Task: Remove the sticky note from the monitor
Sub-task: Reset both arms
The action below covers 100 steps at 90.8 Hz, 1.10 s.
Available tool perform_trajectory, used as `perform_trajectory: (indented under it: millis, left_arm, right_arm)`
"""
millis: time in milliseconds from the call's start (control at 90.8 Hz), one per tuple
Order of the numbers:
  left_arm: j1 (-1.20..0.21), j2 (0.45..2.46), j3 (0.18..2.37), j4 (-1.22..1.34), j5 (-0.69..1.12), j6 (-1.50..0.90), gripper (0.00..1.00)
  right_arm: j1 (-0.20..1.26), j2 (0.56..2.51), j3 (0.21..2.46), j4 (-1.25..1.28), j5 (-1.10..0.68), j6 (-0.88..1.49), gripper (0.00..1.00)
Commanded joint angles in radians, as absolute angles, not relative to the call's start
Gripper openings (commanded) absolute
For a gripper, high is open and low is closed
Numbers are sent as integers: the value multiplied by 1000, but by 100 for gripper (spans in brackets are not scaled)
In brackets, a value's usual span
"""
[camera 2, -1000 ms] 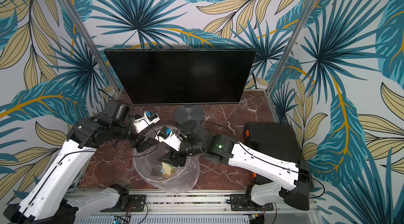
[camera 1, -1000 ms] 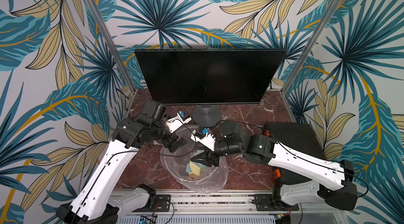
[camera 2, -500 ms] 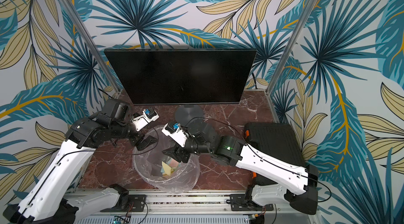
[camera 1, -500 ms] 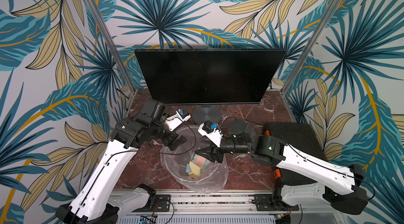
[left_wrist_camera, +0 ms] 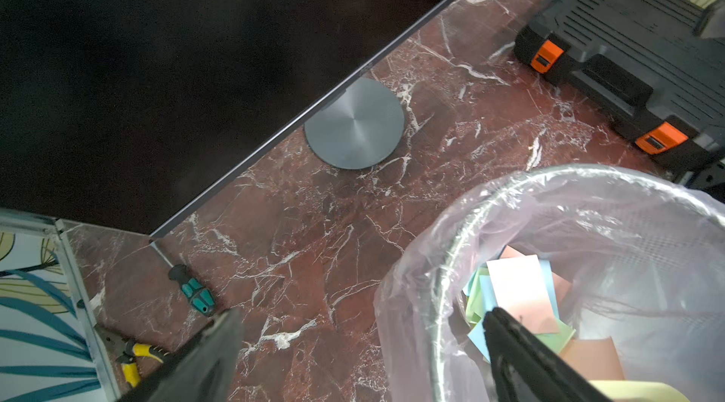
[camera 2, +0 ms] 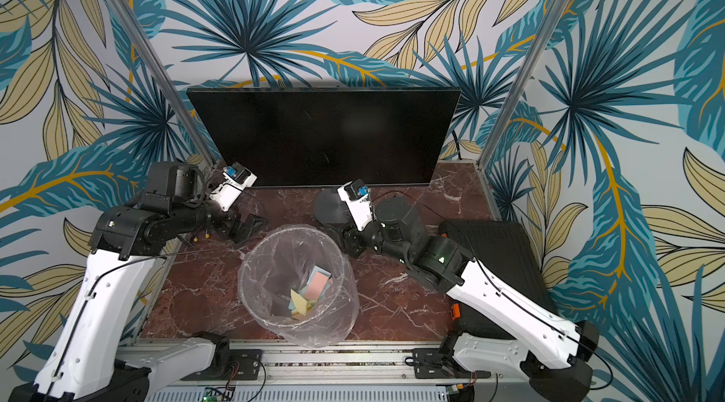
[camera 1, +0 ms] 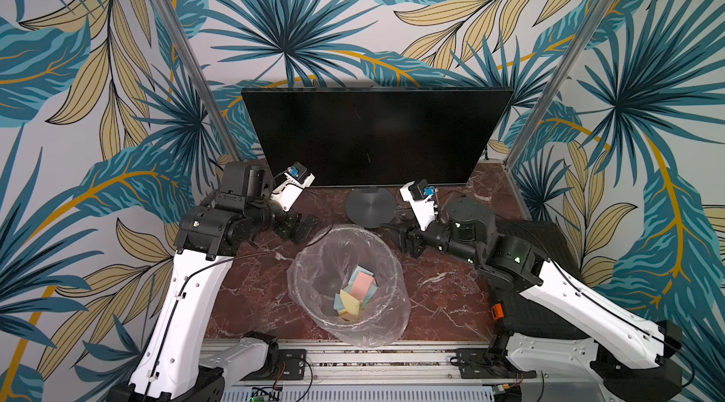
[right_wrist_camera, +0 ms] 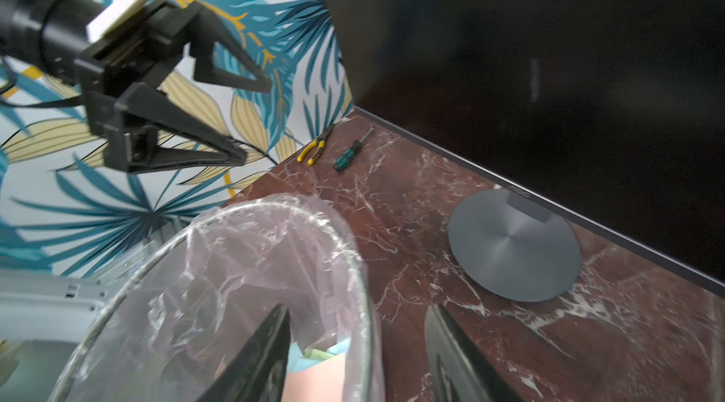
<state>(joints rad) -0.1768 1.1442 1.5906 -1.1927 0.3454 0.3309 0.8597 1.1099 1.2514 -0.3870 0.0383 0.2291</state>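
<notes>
Tabletop [camera 1: 255, 282]: dark red marble with white veins, boxed in on the left, right and far sides by walls [camera 1: 298, 19] papered in teal and tan leaves. Two silver posts [camera 1: 177, 39] rise from its far corners. A metal rail [camera 1: 376, 359] runs along the near edge and both arm mounts sit on it.

Monitor [camera 1: 376, 137]: stands at the far middle of the tabletop, upright, with a wide black screen that is dark. Its round grey base [camera 1: 368, 210] rests flat on the marble just in front of the screen's lower edge.

Bin [camera 1: 388, 321]: near middle, lined with a clear bag folded over the rim. Notes [camera 1: 361, 288] lie loose in the bottom, pink, blue, yellow and green.

Case [left_wrist_camera: 612, 51]: black with orange latches, flat on the right side of the tabletop and partly under the right arm.

Screwdriver [left_wrist_camera: 195, 296] with a green-black handle and pliers [left_wrist_camera: 133, 357] with yellow grips lie at the far left corner, near the monitor's left end. The pliers are right against the wall frame.

Left tool [left_wrist_camera: 361, 313]: hangs above the tabletop just off the bin's far-left rim, fingers wide apart, nothing between them.

Right tool [right_wrist_camera: 357, 308]: at the bin's far-right rim, close to the base. Fingers are apart and hold nothing; one is over the bin opening, one over the marble.
</notes>
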Motion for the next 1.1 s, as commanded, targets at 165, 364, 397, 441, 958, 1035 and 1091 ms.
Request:
perform_trajectory:
  millis: [165, 364, 397, 441, 958, 1035, 1091]
  left_arm:
    - [-69, 1138, 1564, -1090, 338, 226, 100]
    - [50, 1137, 1522, -1064, 353, 185, 100]
    - [71, 1134, 1511, -1061, 355, 187, 100]
    - [106, 1126, 1491, -1053, 358, 188, 100]
    - [379, 1091, 1091, -763, 294, 217, 100]
    - [380, 1080, 1010, -656, 284, 226, 100]
    - [380, 1075, 962, -590, 296, 225, 100]
  right_arm:
    - [721, 1056, 1208, -411, 110, 331, 62]
    - [581, 1021, 1164, -461, 120, 426, 64]
    - [550, 1010, 1148, -462, 119, 438, 64]
    - [512, 993, 1126, -469, 119, 452, 66]
    - [303, 867, 852, -346, 58, 484, 84]
    - [303, 838, 819, -323, 94, 480, 85]
    - [304, 820, 800, -313, 115, 471, 85]
